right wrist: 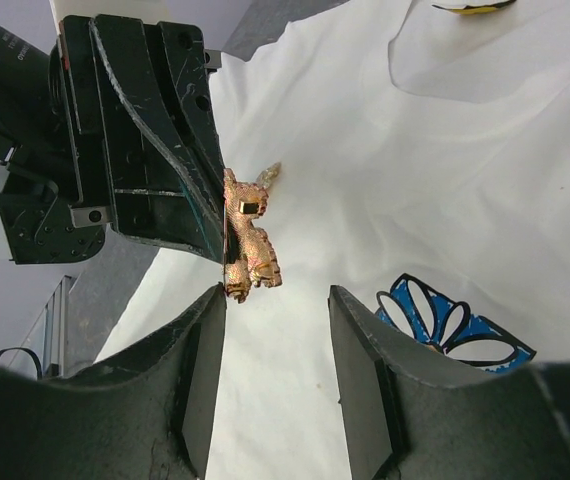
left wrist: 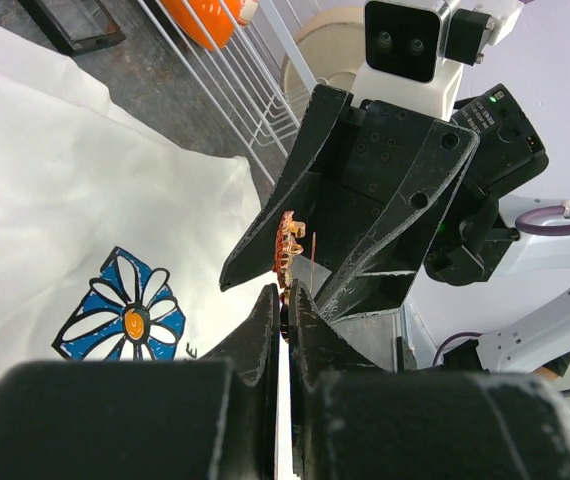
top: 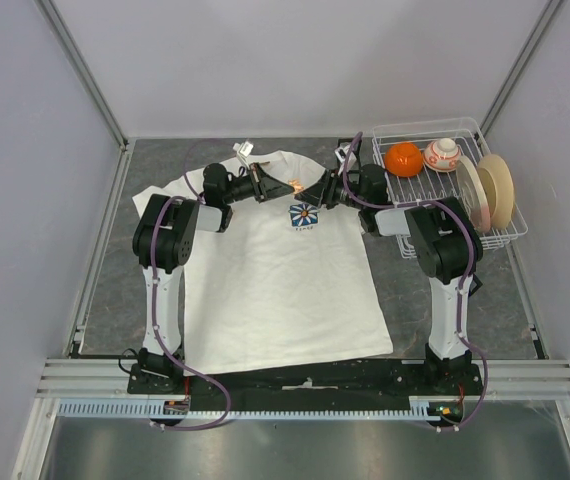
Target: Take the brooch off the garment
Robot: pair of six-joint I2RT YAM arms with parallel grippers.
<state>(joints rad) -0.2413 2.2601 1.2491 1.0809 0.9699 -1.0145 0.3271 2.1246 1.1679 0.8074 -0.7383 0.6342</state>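
Observation:
The white T-shirt (top: 275,290) lies flat on the table with its blue-and-white flower print (top: 304,215) on the chest. My left gripper (top: 277,186) is shut on a small gold-copper brooch (top: 291,184) above the chest, near the collar. In the left wrist view the brooch (left wrist: 287,250) sticks out past my shut left gripper (left wrist: 287,300). In the right wrist view the brooch (right wrist: 247,245) hangs from the left fingers above the cloth (right wrist: 445,180). My right gripper (right wrist: 277,320) is open and faces it, one finger touching or almost touching the brooch. It holds nothing.
A white wire basket (top: 505,235) at the back right holds an orange bowl (top: 403,159), a white-and-orange bowl (top: 443,154) and plates. A small white part of my left gripper shows behind the collar. Grey walls close in the table.

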